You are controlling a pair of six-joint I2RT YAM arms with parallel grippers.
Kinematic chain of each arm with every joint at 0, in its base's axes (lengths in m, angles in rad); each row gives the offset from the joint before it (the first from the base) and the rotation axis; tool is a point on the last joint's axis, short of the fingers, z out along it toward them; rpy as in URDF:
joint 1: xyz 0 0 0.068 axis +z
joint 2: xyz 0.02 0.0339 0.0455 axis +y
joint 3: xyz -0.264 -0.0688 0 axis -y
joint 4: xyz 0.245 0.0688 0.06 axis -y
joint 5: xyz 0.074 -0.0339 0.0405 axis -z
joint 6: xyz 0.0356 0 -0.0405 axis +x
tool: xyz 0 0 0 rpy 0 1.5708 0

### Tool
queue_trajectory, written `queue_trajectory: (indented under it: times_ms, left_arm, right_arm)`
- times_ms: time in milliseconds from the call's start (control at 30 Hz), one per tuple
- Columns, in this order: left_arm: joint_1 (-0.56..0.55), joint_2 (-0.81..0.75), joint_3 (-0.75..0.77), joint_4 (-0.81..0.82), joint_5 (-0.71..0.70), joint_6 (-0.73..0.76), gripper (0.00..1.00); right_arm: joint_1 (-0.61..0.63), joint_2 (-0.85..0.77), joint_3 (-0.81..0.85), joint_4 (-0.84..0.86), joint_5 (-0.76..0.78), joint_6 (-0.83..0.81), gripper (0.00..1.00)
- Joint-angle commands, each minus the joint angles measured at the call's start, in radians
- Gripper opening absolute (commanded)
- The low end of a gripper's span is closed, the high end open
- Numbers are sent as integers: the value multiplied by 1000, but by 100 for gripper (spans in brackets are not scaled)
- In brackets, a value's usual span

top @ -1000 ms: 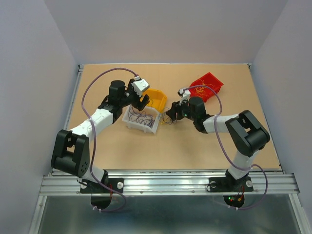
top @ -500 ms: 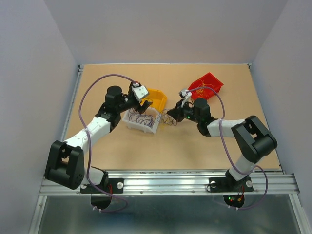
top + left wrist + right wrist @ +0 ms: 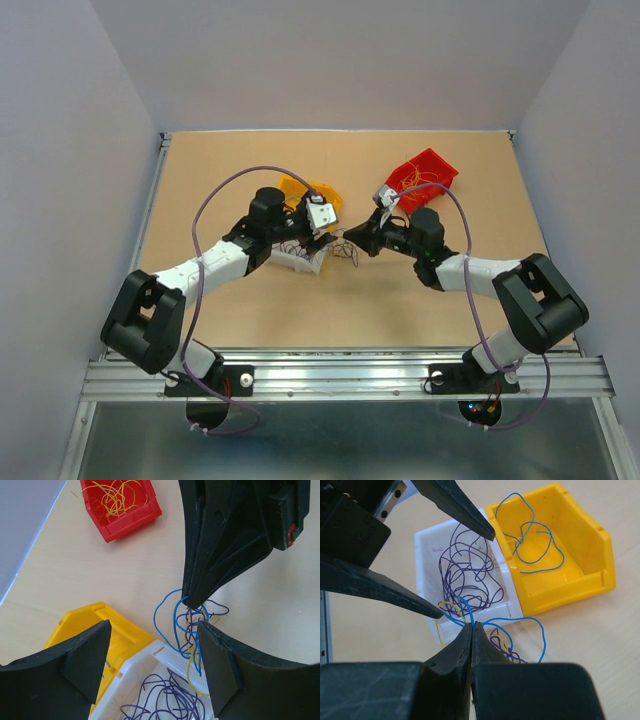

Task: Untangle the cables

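Observation:
The cables point(image 3: 506, 641) are a small clump of thin blue, purple and yellow wires hanging from my right gripper by the corner of a white bin point(image 3: 423, 545). My right gripper point(image 3: 472, 626) is shut on strands at the top of the clump point(image 3: 192, 626). Seen from above, this gripper point(image 3: 350, 238) sits just right of the bin. My left gripper point(image 3: 152, 628) is open, with its jaws wide on either side of the clump and the bin corner, gripping nothing. It point(image 3: 319, 237) faces the right gripper's tip closely. More purple wires point(image 3: 466, 572) lie loose inside the white bin point(image 3: 159, 652).
A yellow bin point(image 3: 580, 582) holding a blue wire point(image 3: 536, 547) touches the white bin's far side. A red bin point(image 3: 428, 170) with yellow wires point(image 3: 118, 496) stands at the back right. Both forearms reach across the table's middle.
My right gripper has shut on the clump's strands. My left arm has swung right across the white bin, bringing its open jaws up to the right gripper's tip.

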Motion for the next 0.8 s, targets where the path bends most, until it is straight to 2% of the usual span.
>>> queue_trajectory:
  times_ms: [0, 100, 200, 233, 267, 333, 467, 500, 600, 767]
  left_arm:
    - [0, 33, 38, -7, 2, 14, 78]
    - [0, 75, 69, -44, 16, 19, 72]
    - [0, 110, 101, -83, 46, 30, 50]
    - [2, 116, 109, -94, 49, 33, 40]
    - [0, 121, 115, -103, 54, 33, 20]
    - [0, 122, 134, -126, 62, 34, 0]
    - [0, 80, 148, -147, 103, 5, 0]
    - [0, 49, 152, -154, 114, -7, 0]
    - [0, -18, 186, -159, 163, -70, 0]
    - [0, -100, 276, -179, 140, -182, 0]
  right_arm:
    - [9, -39, -22, 62, -55, -20, 1]
    - [11, -47, -25, 68, -55, -20, 0]
    - [11, -53, -29, 70, -51, -23, 0]
    - [12, -51, -31, 68, -52, -23, 1]
    - [12, -53, -31, 70, -52, -23, 1]
    - [12, -47, -28, 68, -52, -26, 7]
    - [12, -17, -15, 73, -45, -29, 25]
    - [12, -11, -9, 77, -45, -29, 34]
    - [12, 16, -6, 109, -42, -22, 48]
    - [14, 59, 21, 123, -57, -8, 49]
